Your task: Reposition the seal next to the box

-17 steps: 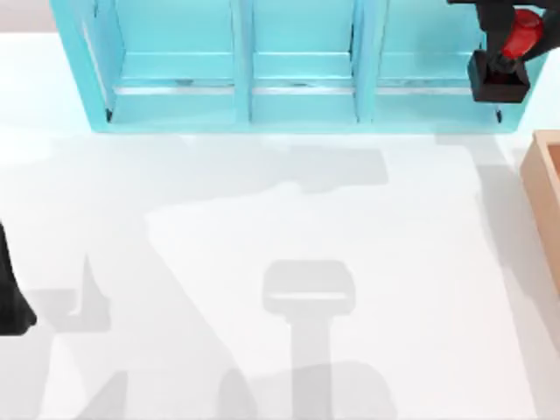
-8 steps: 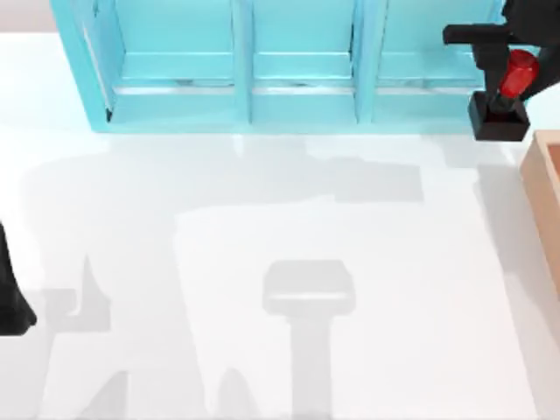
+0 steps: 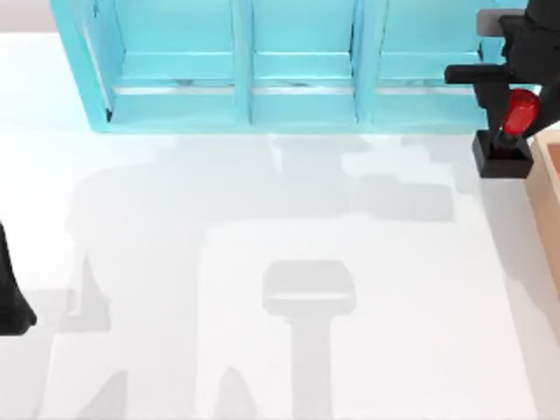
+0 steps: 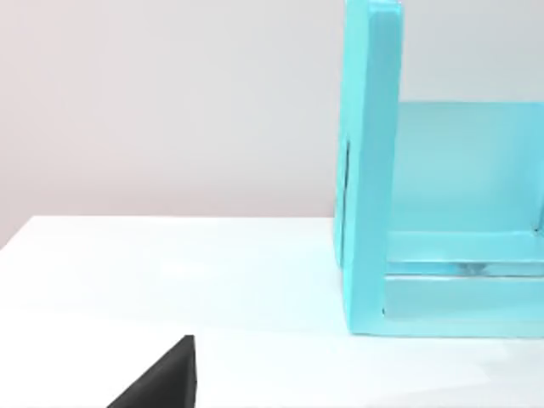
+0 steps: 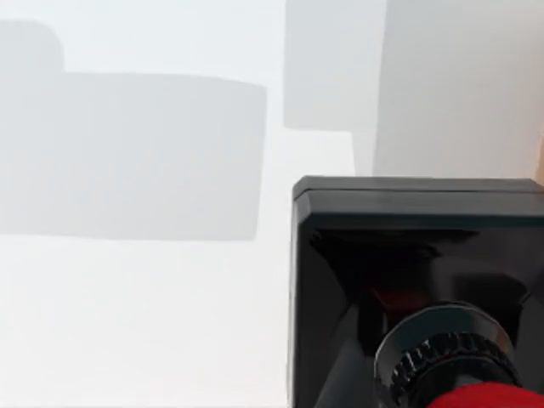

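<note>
A white table (image 3: 262, 262) is carrying a big light-blue shelf (image 3: 289, 66) along its far edge and a tan box (image 3: 547, 192) at the top view's right edge, where just its left wall is showing. The right hand (image 3: 512, 109) is sitting at the far right of the table, in front of the shelf's right end, closed on the red knob of the seal (image 3: 507, 140) and holding it upright with the black base lowermost. Over the last second the seal has been travelling: it started up against the shelf's right compartment, and it has been coming steadily forward and down toward the table, so that its base is now sitting just beside the box's corner, on the box's left. The arm's shadow on the table has been sliding to the right along with it. In the right wrist view the seal (image 5: 416, 280) is looming large, black base toward the white table and red knob nearest the camera, with a sliver of the box at the frame's edge. Whether the base is already touching the table is not clear. This likely means the carry is nearly over, with the seal about where it should end up; what remains is probably setting it down and letting go. The left arm (image 3: 10, 297) is parked at the table's left edge, and its hand's opening cannot be told.
</note>
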Robot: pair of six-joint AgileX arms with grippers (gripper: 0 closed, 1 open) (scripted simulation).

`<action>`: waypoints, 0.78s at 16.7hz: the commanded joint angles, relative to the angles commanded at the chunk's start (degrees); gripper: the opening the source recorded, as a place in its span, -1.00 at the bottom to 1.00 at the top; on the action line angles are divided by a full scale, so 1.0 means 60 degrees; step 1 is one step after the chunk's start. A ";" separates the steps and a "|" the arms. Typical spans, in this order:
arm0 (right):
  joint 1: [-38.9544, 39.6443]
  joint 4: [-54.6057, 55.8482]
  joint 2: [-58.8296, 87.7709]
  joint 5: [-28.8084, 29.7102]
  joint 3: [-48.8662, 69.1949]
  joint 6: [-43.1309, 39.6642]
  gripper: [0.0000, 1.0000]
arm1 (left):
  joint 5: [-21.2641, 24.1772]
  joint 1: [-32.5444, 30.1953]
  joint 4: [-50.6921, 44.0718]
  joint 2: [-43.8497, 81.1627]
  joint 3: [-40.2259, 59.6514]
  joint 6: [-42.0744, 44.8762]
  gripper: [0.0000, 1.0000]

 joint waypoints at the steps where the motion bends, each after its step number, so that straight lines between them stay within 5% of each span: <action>1: 0.0000 0.0000 0.0000 0.0000 0.0000 0.0000 -1.00 | 0.0000 0.0000 0.0000 0.0000 0.0000 0.0000 1.00; 4: 0.0000 0.0000 0.0000 0.0000 0.0000 0.0000 -1.00 | 0.0000 0.0000 0.0000 0.0000 0.0000 0.0000 1.00; 13: 0.0000 0.0000 0.0000 0.0000 0.0000 0.0000 0.36 | 0.0000 0.0000 0.0000 0.0000 0.0000 0.0000 1.00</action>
